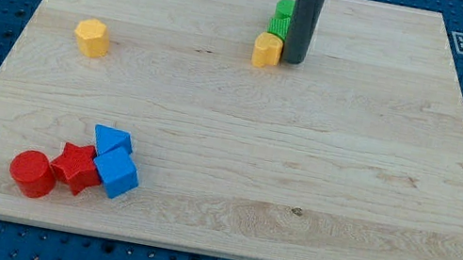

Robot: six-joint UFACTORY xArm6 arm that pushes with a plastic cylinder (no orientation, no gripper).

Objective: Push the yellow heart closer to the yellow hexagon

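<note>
Tip [292, 60], with no hand to open or shut, touches the heart's [267, 50] right; the push should run straight left toward the hexagon [92, 37].

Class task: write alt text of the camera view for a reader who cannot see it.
My tip touches the right side of the yellow heart near the board's top, green blocks behind; the yellow hexagon sits far left.

We've got one cam: high, angled down from the tabletop [302, 162] near edge, whole board framed.
</note>
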